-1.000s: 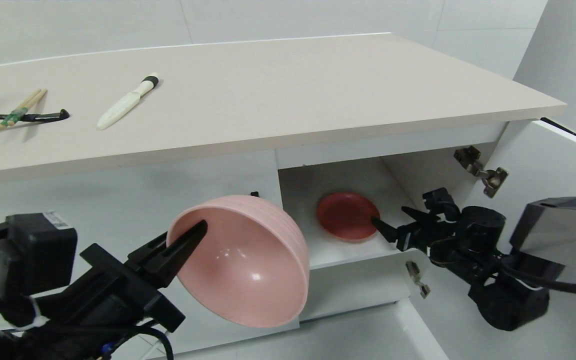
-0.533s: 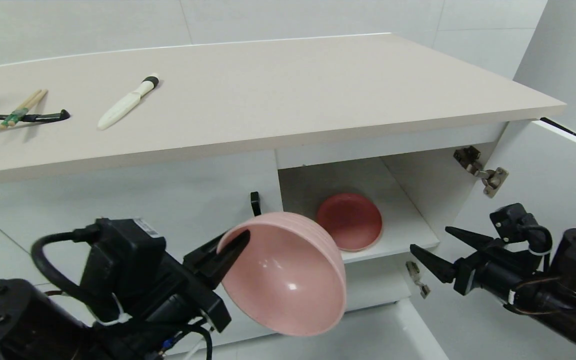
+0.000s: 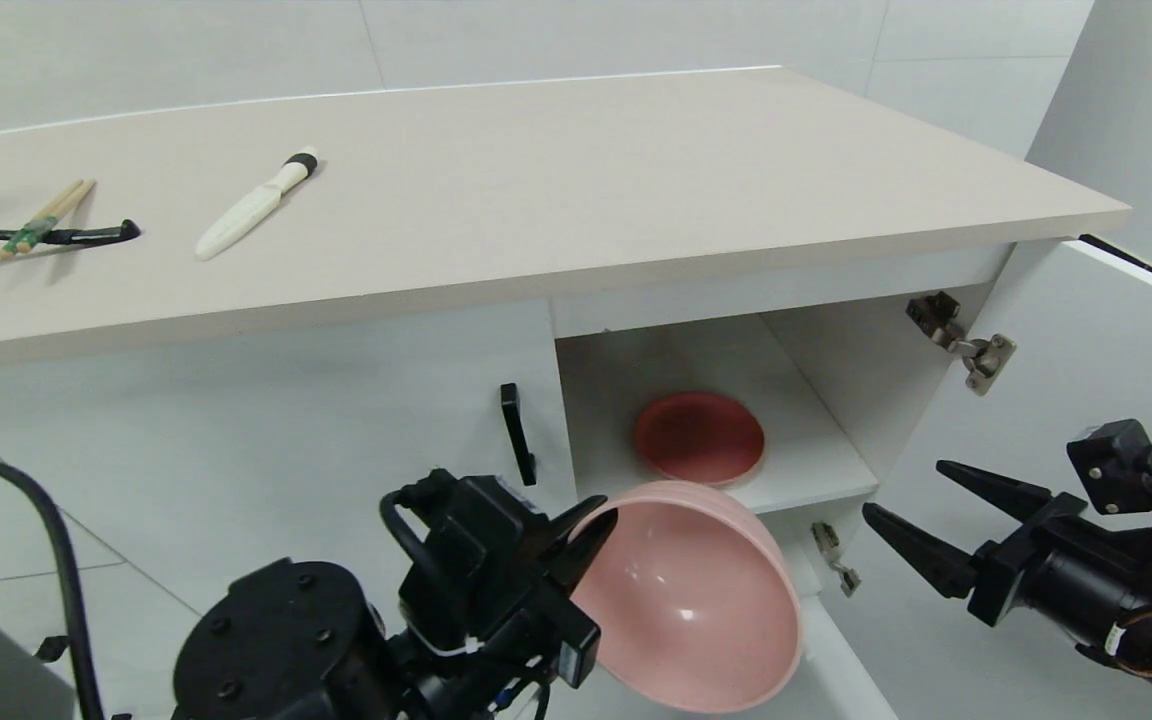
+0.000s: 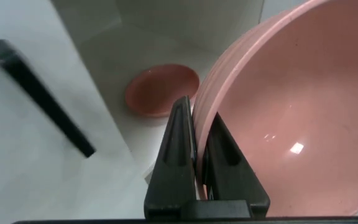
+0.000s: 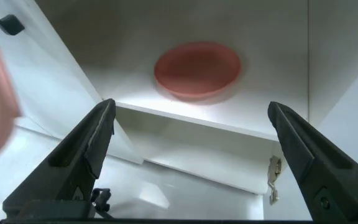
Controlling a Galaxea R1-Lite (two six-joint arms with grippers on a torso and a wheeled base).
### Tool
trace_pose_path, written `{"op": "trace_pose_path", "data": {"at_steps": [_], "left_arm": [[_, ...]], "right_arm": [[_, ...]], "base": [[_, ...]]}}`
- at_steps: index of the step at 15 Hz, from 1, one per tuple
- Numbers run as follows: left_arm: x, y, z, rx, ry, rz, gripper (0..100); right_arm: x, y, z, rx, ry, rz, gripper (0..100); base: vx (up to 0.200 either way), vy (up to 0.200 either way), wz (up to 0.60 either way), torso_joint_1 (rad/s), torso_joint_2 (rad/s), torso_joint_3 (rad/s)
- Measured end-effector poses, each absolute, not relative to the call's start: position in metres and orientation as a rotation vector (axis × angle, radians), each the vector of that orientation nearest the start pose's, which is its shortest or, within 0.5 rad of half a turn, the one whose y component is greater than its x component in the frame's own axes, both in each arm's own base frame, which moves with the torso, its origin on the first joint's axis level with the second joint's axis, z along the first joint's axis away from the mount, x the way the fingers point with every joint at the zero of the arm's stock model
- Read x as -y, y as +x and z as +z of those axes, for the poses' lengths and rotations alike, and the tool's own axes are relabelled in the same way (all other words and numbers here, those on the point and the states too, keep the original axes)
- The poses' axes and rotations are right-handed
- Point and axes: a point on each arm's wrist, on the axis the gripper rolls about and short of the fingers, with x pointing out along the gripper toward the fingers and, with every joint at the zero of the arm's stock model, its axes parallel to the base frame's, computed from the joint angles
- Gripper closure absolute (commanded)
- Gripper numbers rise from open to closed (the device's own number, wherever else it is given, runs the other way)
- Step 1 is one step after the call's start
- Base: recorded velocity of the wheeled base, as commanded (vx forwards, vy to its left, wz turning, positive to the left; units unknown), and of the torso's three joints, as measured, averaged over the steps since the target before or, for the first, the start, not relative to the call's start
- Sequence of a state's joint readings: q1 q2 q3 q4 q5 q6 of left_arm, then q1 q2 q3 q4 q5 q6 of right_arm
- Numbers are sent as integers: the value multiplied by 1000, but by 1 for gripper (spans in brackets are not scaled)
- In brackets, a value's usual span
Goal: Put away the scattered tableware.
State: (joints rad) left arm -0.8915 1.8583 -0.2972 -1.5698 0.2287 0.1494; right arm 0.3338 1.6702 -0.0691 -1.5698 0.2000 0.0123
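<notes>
Left pincer [image 3: 604,522] clamps pink bowl [image 3: 706,610] rim, lower centre; cabinet shelf [image 3: 826,470] with red plate [image 3: 698,437] just above-behind. Right pincer [image 3: 904,488] wide, empty.

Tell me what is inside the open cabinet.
A red plate lies on the shelf. The pink bowl in the left tool covers part of the space below it.

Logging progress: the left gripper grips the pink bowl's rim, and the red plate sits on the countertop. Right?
Not quite: the left gripper does grip the rim of the pink bowl, but the red plate sits on the cabinet shelf, as the head view shows.
</notes>
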Motion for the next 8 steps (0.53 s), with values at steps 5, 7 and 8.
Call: {"op": "trace_pose_path", "data": {"at_steps": [5,7,8], "left_arm": [[243,194,102,59,116,-461,100],[255,202,96,59,113,-429,100],[259,205,94,64,110,-427,100]], "right_arm": [[-70,188,113,-36,-92,535,0],[-68,192,119,-5,-93,521,0],[-67,194,122,13,-94,508,0]], "base": [[0,0,0,0,0,0],[0,0,0,0,0,0],[0,0,0,0,0,0]]}}
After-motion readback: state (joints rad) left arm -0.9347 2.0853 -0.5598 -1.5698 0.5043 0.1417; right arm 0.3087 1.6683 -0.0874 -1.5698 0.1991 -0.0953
